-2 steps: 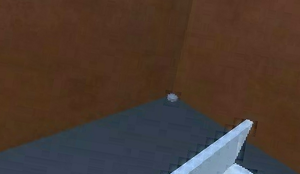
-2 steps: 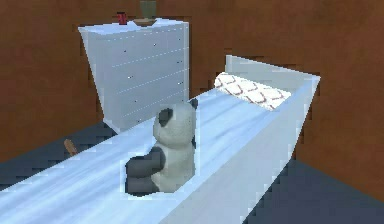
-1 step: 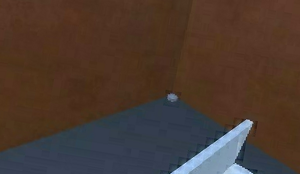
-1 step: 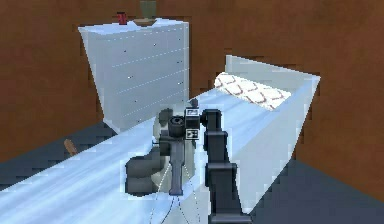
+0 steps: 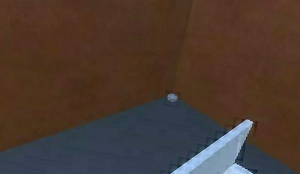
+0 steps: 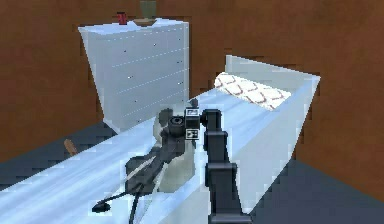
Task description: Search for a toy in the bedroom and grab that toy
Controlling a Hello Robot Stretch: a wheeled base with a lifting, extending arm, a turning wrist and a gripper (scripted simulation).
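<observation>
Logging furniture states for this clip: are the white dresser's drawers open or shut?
Shut. In the arm side view the dresser shows a flat front, its drawer fronts flush, none pulled out.

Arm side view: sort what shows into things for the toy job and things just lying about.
Job: tool; grey-beige lump at the tool over the bed, maybe the toy; held or not, cannot tell.
Lying about: dresser, pillow, small brown thing.
</observation>
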